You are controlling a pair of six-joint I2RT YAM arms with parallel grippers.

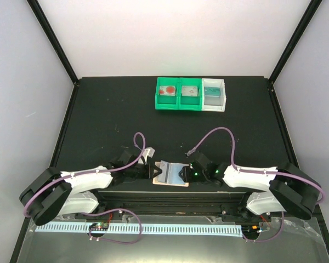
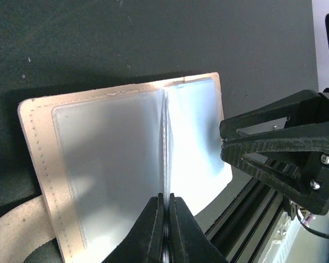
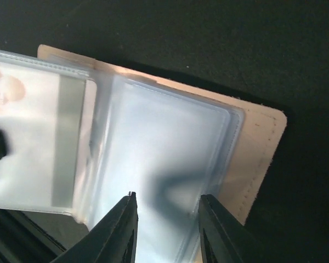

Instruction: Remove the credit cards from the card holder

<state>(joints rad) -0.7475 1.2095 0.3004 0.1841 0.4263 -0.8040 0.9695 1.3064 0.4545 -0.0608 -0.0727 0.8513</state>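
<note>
At the left, left gripper (image 1: 149,172), shut tight on the edge of a clear sleeve (image 2: 165,159) of the holder (image 1: 167,169). In the left wrist view, its fingers (image 2: 152,230) pressed together just at the fold, with only the thin plastic between.

Next to the right, the holder itself: lying open on the dark table (image 1: 98,115), close to the front edge, between the two grippers. Tan stitched rim outside, pale blue-grey sleeves inside, the gripped one raised on its edge at the fold like a page. In the right wrist view, one card (image 3: 35,137) kept inside a sleeve at the left side, pale, with a grey stripe (image 3: 66,139) across and a faint reddish print in one corner.

Further right, right gripper (image 1: 184,174), jaws apart, holding nothing. Placed over the right half of the holder, fingers above a flat sleeve, with a shadow on the plastic between them; touching it or not, cannot tell.

At the back of the table, well apart from all this, green bin (image 1: 178,96) and, touching it on the right, white bin (image 1: 214,96); small things inside, too small to name.
</note>
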